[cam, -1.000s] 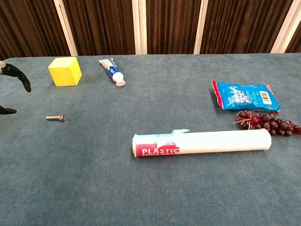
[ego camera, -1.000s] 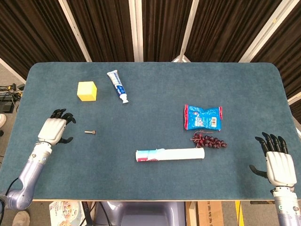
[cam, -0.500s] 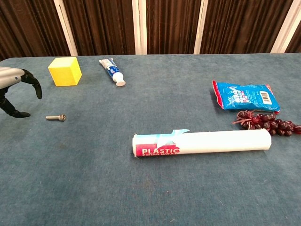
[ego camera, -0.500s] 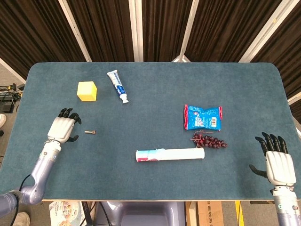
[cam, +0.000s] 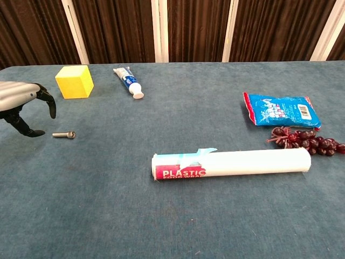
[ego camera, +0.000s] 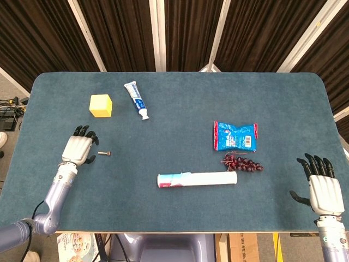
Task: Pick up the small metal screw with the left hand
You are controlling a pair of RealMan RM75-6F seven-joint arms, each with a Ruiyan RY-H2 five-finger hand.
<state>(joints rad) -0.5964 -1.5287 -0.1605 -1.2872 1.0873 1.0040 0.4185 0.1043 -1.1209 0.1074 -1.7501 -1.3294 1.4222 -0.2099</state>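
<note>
The small metal screw [ego camera: 104,153] [cam: 64,134] lies flat on the blue table, left of centre. My left hand [ego camera: 79,148] [cam: 22,105] hovers just to the screw's left, fingers apart and curved, holding nothing; a small gap separates its fingertips from the screw. My right hand [ego camera: 323,185] hovers over the table's front right corner, fingers spread and empty, seen only in the head view.
A yellow cube [ego camera: 101,105] sits behind the left hand, a toothpaste tube [ego camera: 137,99] beside it. A plastic wrap roll [ego camera: 197,178] lies at centre front. Blue snack bag [ego camera: 235,136] and dark grapes [ego camera: 241,162] lie to the right.
My left hand has moved rightward toward the screw, closing most of the gap. The screw and the right hand have stayed put.
</note>
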